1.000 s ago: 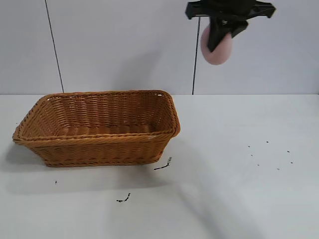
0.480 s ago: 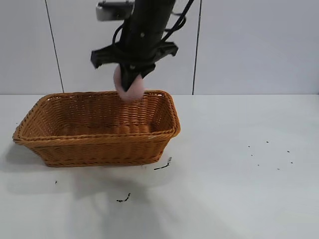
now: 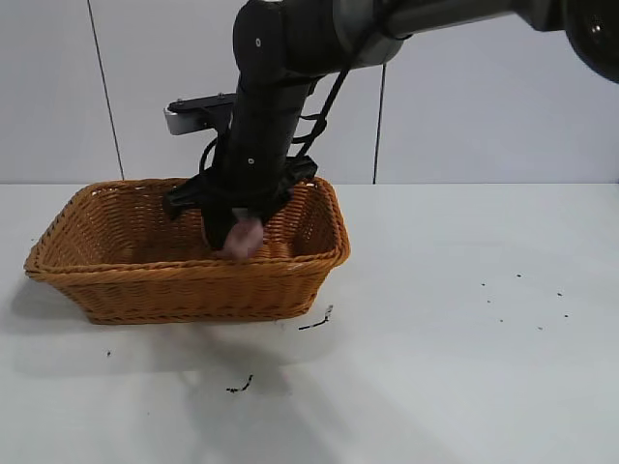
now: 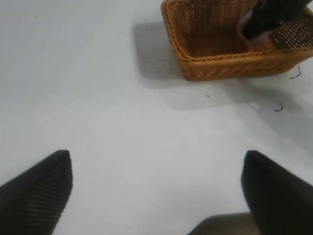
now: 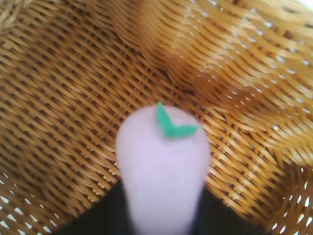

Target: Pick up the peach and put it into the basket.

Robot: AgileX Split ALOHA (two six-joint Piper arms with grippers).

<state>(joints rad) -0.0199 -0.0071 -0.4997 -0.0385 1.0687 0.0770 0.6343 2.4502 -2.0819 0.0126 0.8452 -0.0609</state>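
Note:
The orange-brown wicker basket (image 3: 184, 280) stands on the white table at the left. My right gripper (image 3: 237, 235) reaches down inside it, shut on the pale pink peach (image 3: 242, 237), held low over the right part of the basket floor. In the right wrist view the peach (image 5: 164, 171), with a small green leaf (image 5: 168, 125), sits between the dark jaws just above the woven bottom (image 5: 73, 98). My left gripper (image 4: 156, 196) is open and empty, well away from the basket (image 4: 230, 63), over bare table.
A few dark specks and small twig-like bits (image 3: 317, 321) lie on the table in front of the basket and at the right (image 3: 522, 300). A grey panelled wall stands behind.
My right gripper has carried the peach from high at the upper right, leftward and down, over the basket's rim and into the basket. The left gripper is unchanged.

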